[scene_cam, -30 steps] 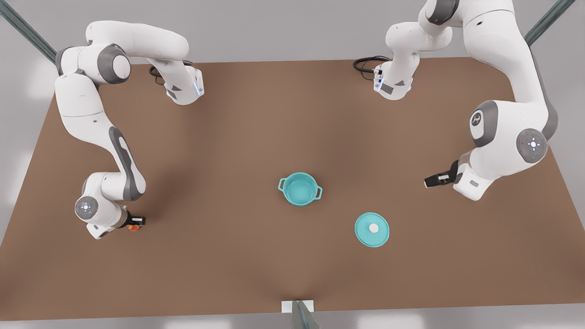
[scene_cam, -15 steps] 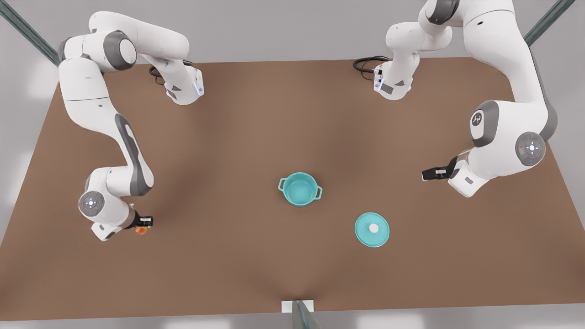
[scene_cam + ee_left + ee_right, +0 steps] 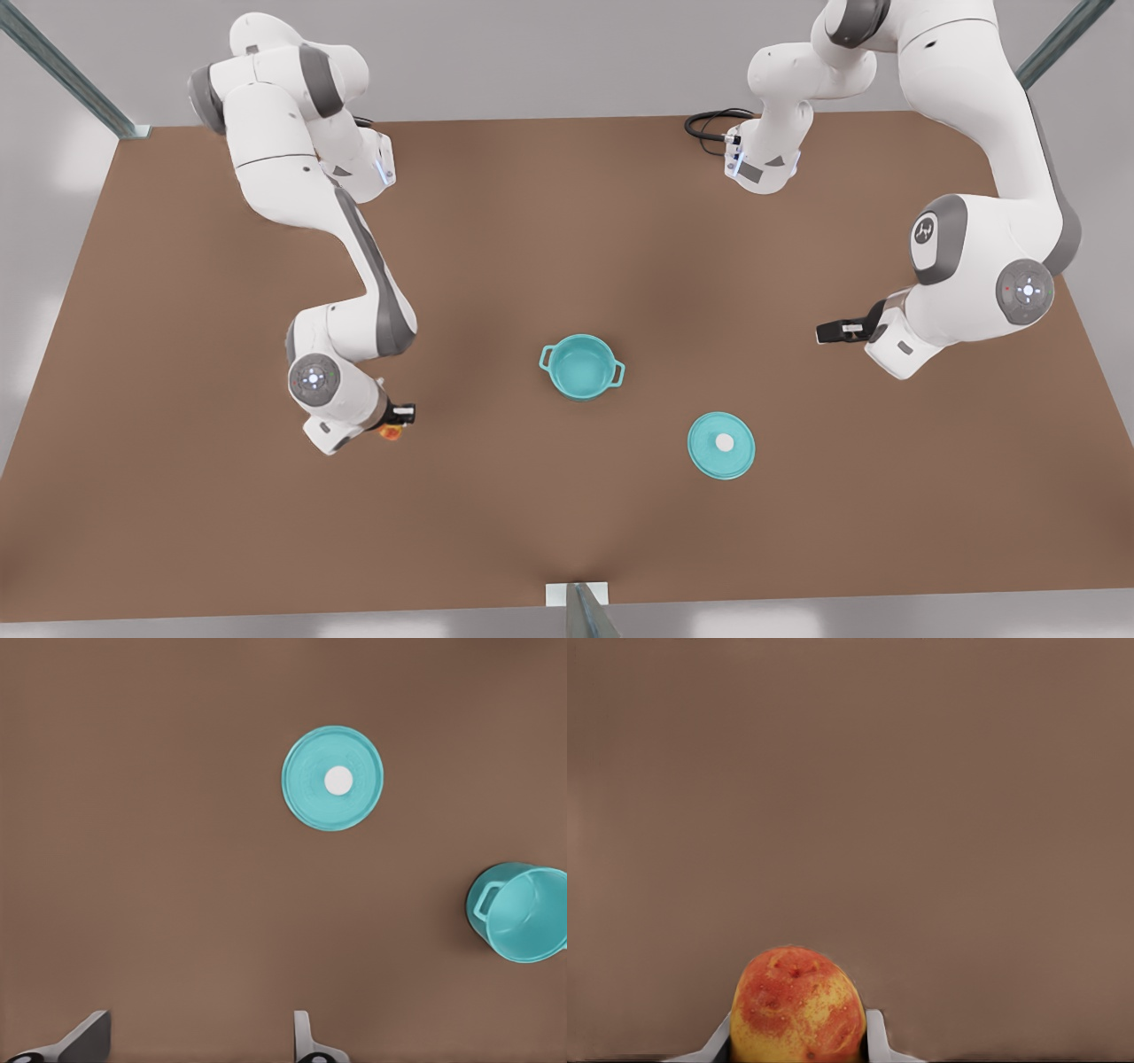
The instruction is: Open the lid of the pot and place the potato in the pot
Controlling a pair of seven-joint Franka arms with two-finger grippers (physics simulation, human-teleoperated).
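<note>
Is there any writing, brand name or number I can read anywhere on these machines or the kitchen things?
No readable text.
A small white emblem on the grey joint cap of the arm at the front view's right: too small to read.
The pot, pot lid and potato: unmarked.

Simulated robot lab: bare brown table (image 3: 532, 221), plain grey surround, metal frame struts (image 3: 66, 75) at table corners.

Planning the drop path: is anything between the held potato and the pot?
Nothing visible. The right claw holds the potato; bare table lies between it and the open pot. The pot lid lies beyond the pot.
</note>
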